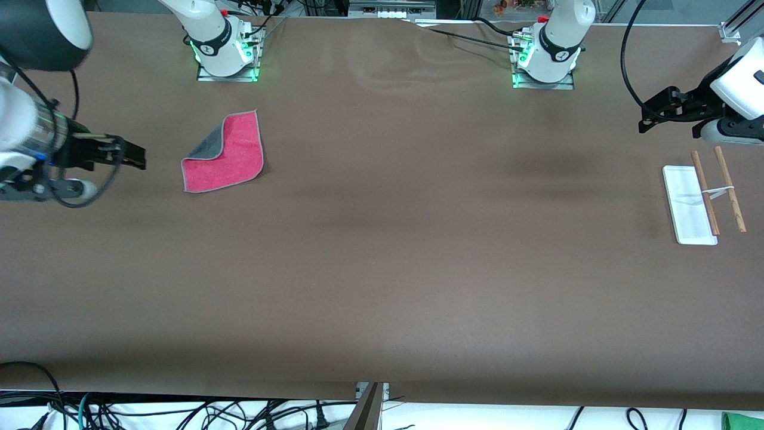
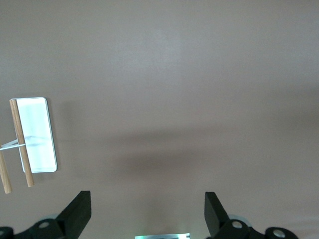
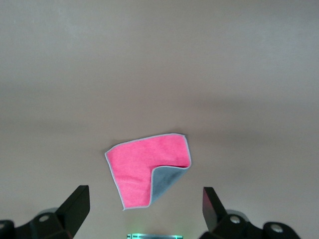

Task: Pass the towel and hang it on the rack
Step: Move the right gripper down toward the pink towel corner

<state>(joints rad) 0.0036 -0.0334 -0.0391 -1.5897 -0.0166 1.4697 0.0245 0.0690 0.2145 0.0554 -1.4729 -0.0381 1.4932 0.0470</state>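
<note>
1. The right gripper [image 1: 138,158] has its fingers spread wide with nothing between them; in its wrist view the two dark fingertips [image 3: 75,204] stand well apart over bare table.
2. The left gripper [image 1: 644,122] is spread just as wide and holds nothing, touching neither the rack nor the table.
3. Both arms hang in the air at their own ends of the table, wrists reaching in from the edges, fingers pointing nearly straight down.
4. The towel [image 1: 225,155] lies on the brown table [image 1: 382,269] near the right gripper, toward the right arm's end and well apart from the rack. It lies pink face up, with one corner folded over to show the dark grey side; that folded corner points toward the right gripper.
5. The rack [image 1: 689,206] stands at the left arm's end, nearer the front camera than the left gripper. Its white base and two wooden rods [image 1: 729,188] run lengthwise from the robots' side toward the camera.
</note>
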